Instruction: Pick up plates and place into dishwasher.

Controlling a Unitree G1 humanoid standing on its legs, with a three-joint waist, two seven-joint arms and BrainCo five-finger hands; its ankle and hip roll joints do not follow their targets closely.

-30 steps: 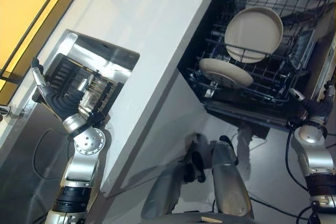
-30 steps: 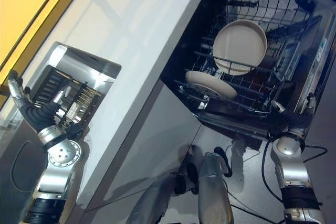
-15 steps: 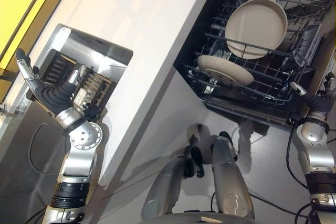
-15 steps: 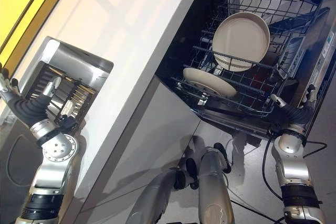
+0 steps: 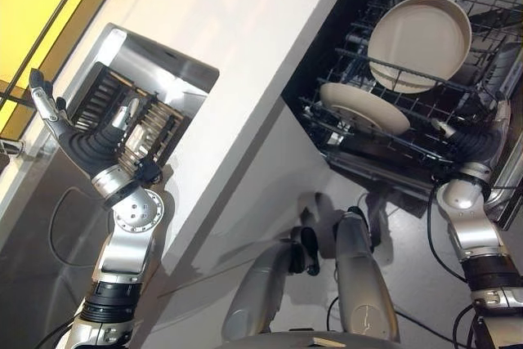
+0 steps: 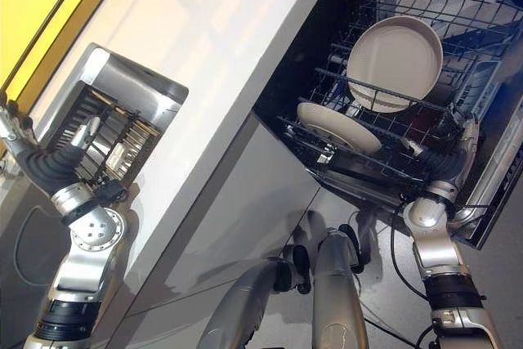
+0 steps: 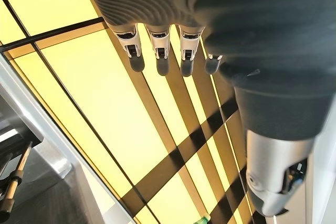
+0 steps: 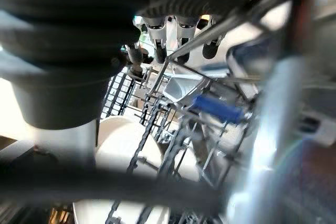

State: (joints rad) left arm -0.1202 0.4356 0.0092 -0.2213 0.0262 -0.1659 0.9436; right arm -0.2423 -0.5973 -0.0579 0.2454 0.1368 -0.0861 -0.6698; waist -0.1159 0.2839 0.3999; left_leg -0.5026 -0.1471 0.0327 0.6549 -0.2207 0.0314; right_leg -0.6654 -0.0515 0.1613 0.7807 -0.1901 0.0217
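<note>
The dishwasher [image 5: 490, 194] stands open beneath the white counter [image 5: 245, 46], its dark wire rack [image 5: 425, 132] pulled into sight. Two cream plates sit in that rack: the larger plate [image 5: 418, 42] lies fairly flat, face up among the wires, and the smaller plate [image 5: 364, 108] lies tilted in front of it and lower, close to the rack's front rail. The two plates are near each other, but I cannot tell whether they touch. The right robot hand [image 6: 454, 149] is at the rack's right end, against the wire frame; in the right wrist view its fingers [image 8: 157, 43] reach in among the rack wires near a blue clip [image 8: 218, 109], with a cream plate visible past them, and I cannot tell whether they are wrapped round a wire or merely lie beside it. The left robot hand [image 5: 69, 132] is raised well away on the far left, beside a steel sink [image 5: 176, 71] set into the counter, where a dark dish rack [image 5: 122, 116] holds some metal utensils. Its fingers [image 7: 160, 56] are extended and relaxed, grasping nothing, seen against a yellow panel [image 7: 100, 114] crossed by dark bars.
</note>
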